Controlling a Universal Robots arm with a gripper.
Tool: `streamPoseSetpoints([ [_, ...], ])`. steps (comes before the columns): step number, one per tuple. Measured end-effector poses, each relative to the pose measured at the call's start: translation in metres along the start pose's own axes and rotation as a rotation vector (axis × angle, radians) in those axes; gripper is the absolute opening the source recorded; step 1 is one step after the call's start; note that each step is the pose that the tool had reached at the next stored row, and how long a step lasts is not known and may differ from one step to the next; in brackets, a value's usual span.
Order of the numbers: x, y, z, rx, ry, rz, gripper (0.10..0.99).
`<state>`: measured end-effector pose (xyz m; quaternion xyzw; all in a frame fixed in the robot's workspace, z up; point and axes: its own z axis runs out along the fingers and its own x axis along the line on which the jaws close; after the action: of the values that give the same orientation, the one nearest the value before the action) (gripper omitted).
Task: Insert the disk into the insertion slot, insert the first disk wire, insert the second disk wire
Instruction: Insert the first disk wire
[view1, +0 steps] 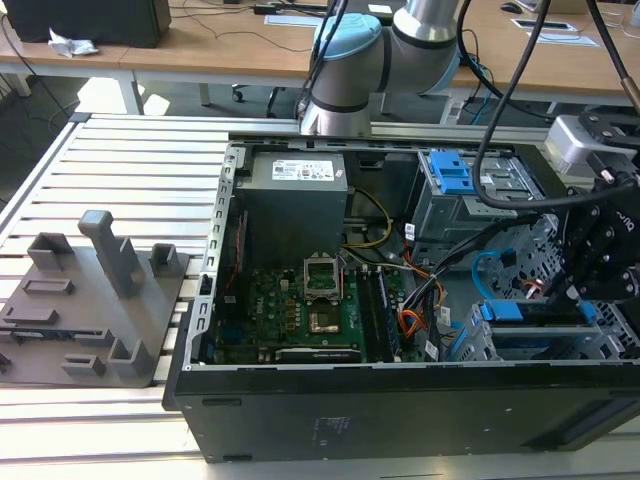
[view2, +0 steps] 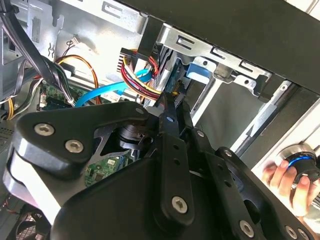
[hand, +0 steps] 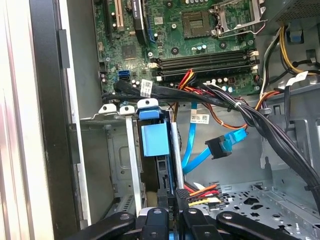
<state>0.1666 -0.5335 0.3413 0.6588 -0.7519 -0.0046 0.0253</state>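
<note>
disk (hand: 155, 142) is seated in the slot (hand: 115, 150), at the case (view1: 400, 410) corner on the near edge, exterior view's right, w/ the blue carrier tab facing out. pincer (hand: 175, 199) is right at the disk's exposed end, clenched, prob on the power plug (hand: 199, 192) w/ red/yellow/black wires. the contact is partly hidden, so not 100% sure. blue cable (hand: 220, 148) hangs free just beside the disk, not plugged in.

risks:
- plug tilted vs the disk's port: it jams or bends pins if pushed.
- black wire bundle (hand: 260, 125) crossing over the cage could snag the pincer.
- loose blue cable could get pinched btw plug and slot wall.
- a person's hand (view2: 284, 180) is near the case's outer edge, close to the arm.
</note>
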Motion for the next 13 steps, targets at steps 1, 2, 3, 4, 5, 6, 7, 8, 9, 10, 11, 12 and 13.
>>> streamPoseSetpoints([
  [1, 0.0000, 0.0001, 0.0001, -0.001, -0.0065, 0.000, 0.176],
  [2, -0.0001, 0.0001, 0.0001, -0.002, -0.0138, -0.001, 0.176],
  [3, -0.0001, 0.0001, 0.0002, -0.002, -0.0148, -0.001, 0.176],
  [4, 0.0000, 0.0001, 0.0005, -0.002, -0.0149, -0.001, 0.176],
  [5, 0.0000, 0.0001, 0.0006, -0.002, -0.0149, -0.001, 0.176],
  [6, 0.0000, 0.0001, 0.0006, -0.002, -0.0142, -0.001, 0.176],
  [7, 0.0000, 0.0001, 0.0007, -0.002, -0.0131, -0.001, 0.176],
  [8, 0.0000, 0.0001, 0.0005, -0.001, -0.0100, -0.001, 0.176],
  [9, 0.0001, 0.0001, -0.0004, -0.001, -0.0062, 0.000, 0.176],
  [10, 0.0002, 0.0002, -0.0020, 0.000, -0.0026, 0.000, 0.176],
  [11, 0.0003, 0.0002, -0.0023, 0.000, -0.0012, 0.000, 0.176],
  [12, 0.0009, 0.0001, -0.0022, 0.000, -0.0009, 0.000, 0.176],
  [13, 0.0015, -0.0001, -0.0012, 0.000, -0.0011, 0.000, 0.176],
])
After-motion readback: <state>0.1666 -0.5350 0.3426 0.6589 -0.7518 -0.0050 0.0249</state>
